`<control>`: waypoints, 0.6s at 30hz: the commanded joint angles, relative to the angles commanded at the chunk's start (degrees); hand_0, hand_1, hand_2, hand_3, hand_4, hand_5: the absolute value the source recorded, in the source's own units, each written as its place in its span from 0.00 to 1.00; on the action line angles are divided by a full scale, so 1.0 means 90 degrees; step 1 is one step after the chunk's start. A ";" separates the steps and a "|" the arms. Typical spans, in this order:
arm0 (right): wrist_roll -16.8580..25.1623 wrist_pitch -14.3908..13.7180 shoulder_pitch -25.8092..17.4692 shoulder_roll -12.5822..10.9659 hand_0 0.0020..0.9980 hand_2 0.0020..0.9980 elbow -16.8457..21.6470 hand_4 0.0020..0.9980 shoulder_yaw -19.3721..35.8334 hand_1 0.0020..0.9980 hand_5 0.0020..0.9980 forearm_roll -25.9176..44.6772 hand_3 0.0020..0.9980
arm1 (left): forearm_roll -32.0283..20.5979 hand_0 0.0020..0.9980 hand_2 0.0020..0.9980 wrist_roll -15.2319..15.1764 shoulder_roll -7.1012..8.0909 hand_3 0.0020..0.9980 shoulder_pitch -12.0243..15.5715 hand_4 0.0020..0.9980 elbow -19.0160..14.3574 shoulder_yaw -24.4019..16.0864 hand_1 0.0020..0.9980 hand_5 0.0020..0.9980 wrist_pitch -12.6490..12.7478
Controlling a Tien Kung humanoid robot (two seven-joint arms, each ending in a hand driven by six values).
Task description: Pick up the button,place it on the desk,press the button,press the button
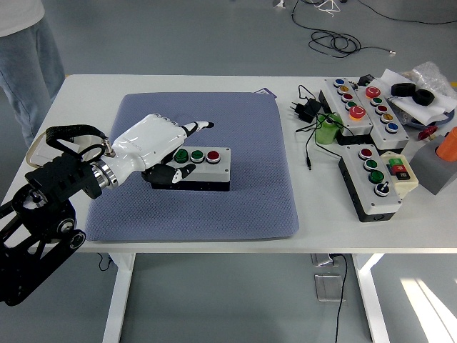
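Head view is showing the left hand [161, 146] lying over the left end of the button box [191, 168], its white back covering that end while the index finger is stretching toward the right, the other fingers curled into the palm; the thumb [173, 174] is reaching over the box's top face. Whether a fingertip is actually pressing a button cannot be told. Two green buttons [189, 154] and a red button [213, 155] are showing uncovered on the box's top. The box is sitting near the middle of the blue-grey mat [235, 200], with open mat lying all around it, widest toward the near and right edges. Other button boxes [368, 143] and cables are crowding the white table [93, 86] at the far right, well apart from the mat.
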 joint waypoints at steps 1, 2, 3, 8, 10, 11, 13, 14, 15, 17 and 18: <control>-0.0001 -0.0003 -0.0005 -0.0004 0.79 0.82 0.0000 0.41 0.0013 0.80 0.48 -0.0007 0.75 | 0.0020 0.07 0.06 0.0028 -0.0013 0.92 -0.0001 0.53 0.0016 0.0050 0.01 0.00 -0.0025; -0.0002 -0.0005 -0.0008 -0.0006 0.79 0.82 0.0000 0.41 0.0019 0.80 0.48 -0.0011 0.75 | 0.0029 0.07 0.06 0.0040 -0.0018 0.92 -0.0002 0.53 0.0023 0.0071 0.01 0.00 -0.0036; -0.0002 -0.0005 -0.0008 -0.0006 0.79 0.82 0.0000 0.41 0.0020 0.80 0.48 -0.0011 0.75 | 0.0031 0.07 0.06 0.0042 -0.0019 0.92 -0.0002 0.53 0.0025 0.0075 0.01 0.00 -0.0039; -0.0004 -0.0016 -0.0009 -0.0015 0.79 0.82 0.0000 0.41 0.0052 0.80 0.48 -0.0014 0.75 | 0.0054 0.06 0.05 0.0132 -0.0084 0.92 -0.0041 0.55 0.0135 0.0236 0.00 0.00 -0.0292; 0.0006 -0.0020 -0.0006 -0.0025 0.79 0.82 0.0000 0.41 0.0041 0.80 0.48 0.0021 0.75 | 0.0090 0.06 0.05 0.0174 -0.0109 0.92 -0.0082 0.55 0.0193 0.0262 0.00 0.00 -0.0410; 0.0009 -0.0022 -0.0004 -0.0028 0.79 0.82 0.0000 0.41 0.0037 0.80 0.48 0.0036 0.75 | 0.0108 0.06 0.05 0.0194 -0.0121 0.92 -0.0104 0.56 0.0224 0.0271 0.00 0.00 -0.0469; 0.0001 -0.0025 0.0004 -0.0034 0.79 0.82 0.0000 0.41 0.0055 0.80 0.48 0.0017 0.75 | 0.0132 0.06 0.05 0.0261 -0.0155 0.92 -0.0193 0.56 0.0347 0.0280 0.00 0.00 -0.0679; -0.0003 -0.0024 0.0006 -0.0035 0.79 0.82 0.0000 0.41 0.0064 0.80 0.48 0.0002 0.75 | 0.0131 0.06 0.05 0.0275 -0.0161 0.92 -0.0211 0.56 0.0373 0.0280 0.00 0.00 -0.0727; -0.0002 -0.0023 0.0007 -0.0038 0.79 0.82 0.0000 0.41 0.0064 0.80 0.48 0.0003 0.75 | 0.0143 0.06 0.05 0.0295 -0.0172 0.92 -0.0242 0.56 0.0418 0.0283 0.00 0.00 -0.0783; -0.0001 -0.0030 0.0011 -0.0043 0.79 0.82 0.0000 0.41 0.0068 0.80 0.48 0.0022 0.75 | 0.0156 0.07 0.05 0.0337 -0.0198 0.92 -0.0338 0.56 0.0544 0.0312 0.00 0.00 -0.0887; -0.0001 -0.0032 0.0012 -0.0043 0.79 0.82 0.0000 0.41 0.0070 0.80 0.48 0.0023 0.75 | 0.0155 0.07 0.05 0.0343 -0.0201 0.92 -0.0355 0.56 0.0565 0.0318 0.00 0.00 -0.0901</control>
